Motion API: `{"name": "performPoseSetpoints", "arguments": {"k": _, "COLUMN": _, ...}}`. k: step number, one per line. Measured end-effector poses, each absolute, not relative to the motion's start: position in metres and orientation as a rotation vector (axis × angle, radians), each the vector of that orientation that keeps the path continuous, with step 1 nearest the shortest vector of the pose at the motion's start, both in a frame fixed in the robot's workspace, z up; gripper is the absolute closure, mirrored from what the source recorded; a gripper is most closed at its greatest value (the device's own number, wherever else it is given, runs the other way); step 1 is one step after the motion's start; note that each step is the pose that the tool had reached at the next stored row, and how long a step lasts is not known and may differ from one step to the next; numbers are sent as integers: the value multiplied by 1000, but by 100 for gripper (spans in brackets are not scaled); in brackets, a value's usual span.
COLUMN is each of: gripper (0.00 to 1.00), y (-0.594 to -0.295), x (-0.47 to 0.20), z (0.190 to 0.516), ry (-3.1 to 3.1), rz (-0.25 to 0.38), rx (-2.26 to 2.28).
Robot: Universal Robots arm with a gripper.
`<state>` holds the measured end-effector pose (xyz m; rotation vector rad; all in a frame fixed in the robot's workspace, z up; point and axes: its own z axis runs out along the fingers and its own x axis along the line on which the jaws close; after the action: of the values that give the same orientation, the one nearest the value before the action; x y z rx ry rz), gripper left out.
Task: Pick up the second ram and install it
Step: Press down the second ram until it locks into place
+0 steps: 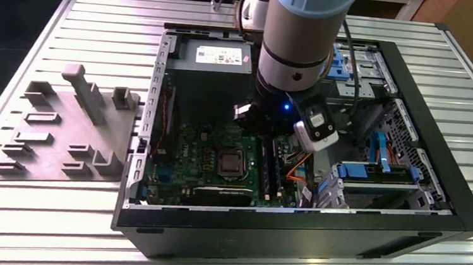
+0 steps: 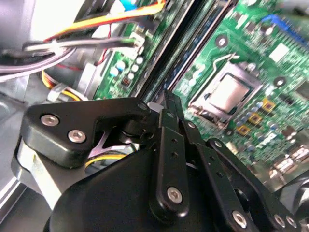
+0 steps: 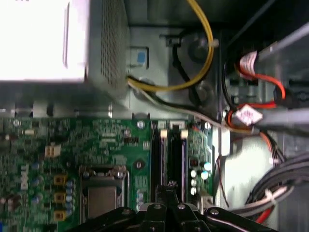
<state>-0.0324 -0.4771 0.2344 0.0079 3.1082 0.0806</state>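
Second ram (image 3: 184, 159) judged to be the bluish strip standing on edge in the slots beside the CPU socket (image 3: 101, 198), close alongside another dark strip; hard to tell with certainty which of the two is which. Long, thin, dark along its upper edge, running parallel to its neighbour, with pale latches at the slot ends nearest the grey power-supply box (image 3: 43, 38). Appears upright and level in the first wrist view, not lying loose anywhere on the green motherboard (image 3: 58, 145).

Gripper (image 2: 167, 99) lowered inside the open computer case (image 1: 433, 205), directly above those slots in both wrist views. Fingers (image 2: 170, 145) drawn together to a narrow point, with no gap and nothing visibly clamped between them; seemingly used as a pusher rather than a clamp. Tip just over, perhaps touching, the top edge of the strips; contact itself not clear.

Step in hand, by judgement: the install, at the seating stage, with the pick-up part apparently done. Seating of this kind calls for straight downward pressure along the line of the slot, centred on the strip's thin edge and kept off the neighbour, until the end latches close. Slight tilt or off-centre push likely to leave one end proud.

Grey moulded holder (image 1: 59, 131) lying on the slatted counter (image 1: 101, 20), beside the case toward the exterior view's left
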Motion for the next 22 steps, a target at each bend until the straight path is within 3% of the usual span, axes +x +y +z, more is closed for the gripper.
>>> {"name": "performPoseSetpoints", "arguments": {"k": 22, "gripper": 90, "y": -522, "x": -32, "z": 234, "ry": 3109, "rz": 63, "rx": 11}}
